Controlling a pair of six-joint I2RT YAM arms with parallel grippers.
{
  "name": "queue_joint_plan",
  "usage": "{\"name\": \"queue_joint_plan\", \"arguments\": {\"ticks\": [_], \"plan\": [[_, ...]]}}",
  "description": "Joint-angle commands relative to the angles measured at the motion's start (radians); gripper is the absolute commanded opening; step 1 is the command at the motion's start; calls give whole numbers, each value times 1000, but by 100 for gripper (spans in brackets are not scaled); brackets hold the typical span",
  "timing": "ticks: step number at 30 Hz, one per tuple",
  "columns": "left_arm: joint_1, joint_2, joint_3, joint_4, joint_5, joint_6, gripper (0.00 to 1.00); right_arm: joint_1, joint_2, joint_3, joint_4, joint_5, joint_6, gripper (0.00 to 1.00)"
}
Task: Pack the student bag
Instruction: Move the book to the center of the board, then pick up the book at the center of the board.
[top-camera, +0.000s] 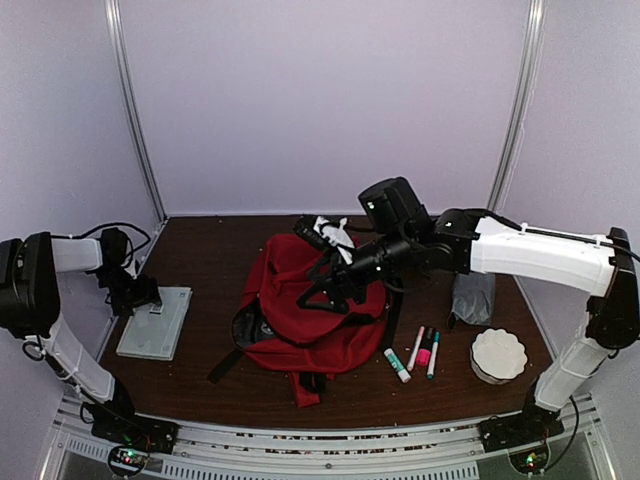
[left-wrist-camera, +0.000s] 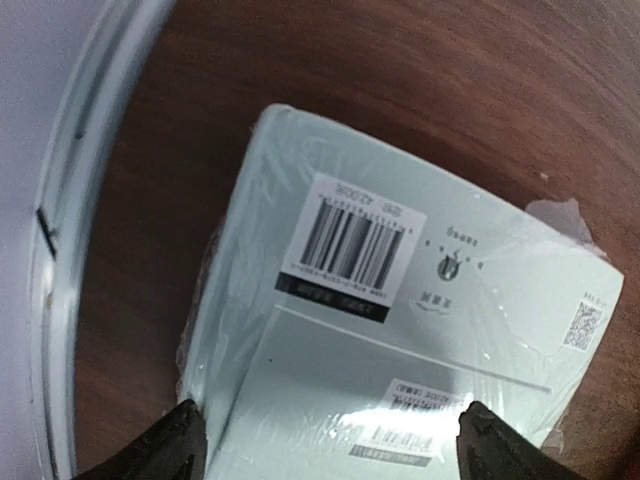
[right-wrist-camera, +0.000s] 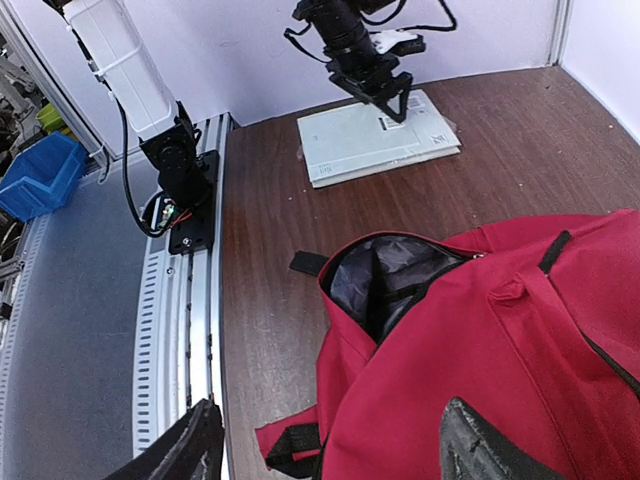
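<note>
The student bag (top-camera: 312, 318) is a large red backpack lying in the middle of the table. Its zip mouth (right-wrist-camera: 400, 278) gapes and shows grey lining. My right gripper (top-camera: 338, 284) hovers open well above the red fabric (right-wrist-camera: 520, 360), with nothing between its fingers (right-wrist-camera: 185, 450). At the left lies a pale green shrink-wrapped notebook (top-camera: 156, 324) with a barcode label (left-wrist-camera: 350, 245). My left gripper (left-wrist-camera: 335, 450) stands open right over it, one fingertip (left-wrist-camera: 182, 442) at its left edge and the other above its right part. In the right wrist view the left gripper (right-wrist-camera: 378, 88) hangs over the notebook (right-wrist-camera: 370, 140).
Three markers (top-camera: 416, 351) lie to the right of the bag, with a white fluted bowl (top-camera: 498, 354) beyond them. A small grey pouch (top-camera: 472, 296) sits under the right arm. A white object (top-camera: 331, 232) lies behind the bag. A metal rail (right-wrist-camera: 185, 300) borders the table edge.
</note>
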Motion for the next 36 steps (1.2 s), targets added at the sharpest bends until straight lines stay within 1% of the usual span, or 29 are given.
{"name": "queue_joint_plan", "arguments": {"ticks": [1, 4, 7, 11, 15, 17, 20, 22, 25, 27, 29, 32, 36], "plan": [[-103, -6, -41, 10, 106, -36, 88, 8, 88, 102, 10, 53, 116, 74], [-118, -37, -78, 16, 129, -72, 87, 8, 184, 185, 10, 79, 209, 73], [-134, -92, -133, 31, 142, -100, 86, 17, 295, 311, -7, 32, 303, 71], [-176, -150, -206, 47, 182, -139, 85, 52, 431, 463, -37, -7, 373, 67], [-220, -195, -242, 35, 203, -162, 85, 89, 544, 560, -67, -42, 411, 65], [-221, -265, -239, -1, 142, -170, 85, 101, 567, 563, -65, -46, 415, 65], [-220, -379, -218, -65, -11, -199, 87, 115, 602, 562, -53, -56, 422, 63], [-215, -408, -209, -92, -77, -208, 90, 127, 638, 585, -42, -61, 429, 60], [-206, -352, -211, -107, -101, -218, 90, 144, 732, 681, -58, -71, 461, 56], [-206, -306, -218, -104, -73, -226, 90, 154, 791, 758, -62, -86, 508, 54], [-206, -289, -238, -75, -61, -241, 90, 163, 824, 790, -61, -77, 537, 53], [-207, -282, -270, -28, -36, -257, 90, 173, 856, 820, -62, -46, 565, 54], [-206, -248, -303, 33, 54, -265, 88, 173, 897, 828, -59, -7, 614, 58]]}}
